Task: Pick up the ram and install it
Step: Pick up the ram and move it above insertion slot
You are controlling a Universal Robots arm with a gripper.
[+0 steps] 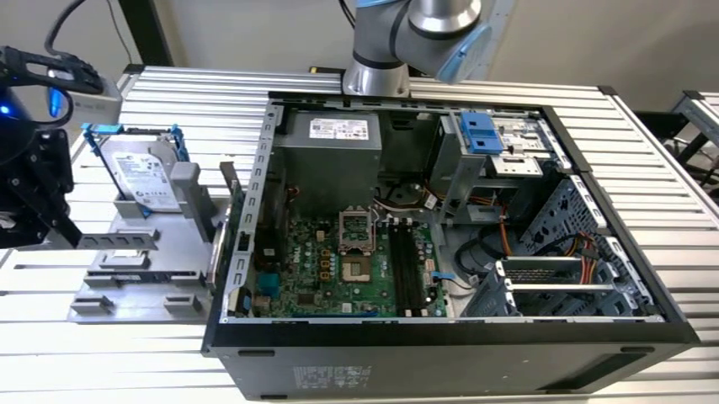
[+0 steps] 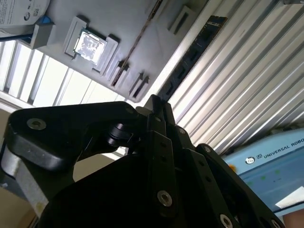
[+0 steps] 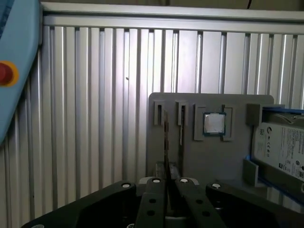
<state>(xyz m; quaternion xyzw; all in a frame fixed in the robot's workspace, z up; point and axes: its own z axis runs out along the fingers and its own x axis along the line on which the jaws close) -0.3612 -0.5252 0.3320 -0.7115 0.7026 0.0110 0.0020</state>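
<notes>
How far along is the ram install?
Nothing is installed yet: the motherboard slots look empty. The ram is in the gripper by the grey holder, outside the case. The gripper hovers by the holder. Pickup is done; only seating remains.

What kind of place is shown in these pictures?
Probably a robotics lab bench for computer assembly: an open black desktop computer case with a green motherboard, on a ribbed aluminium table, beside a grey plastic parts holder.
</notes>
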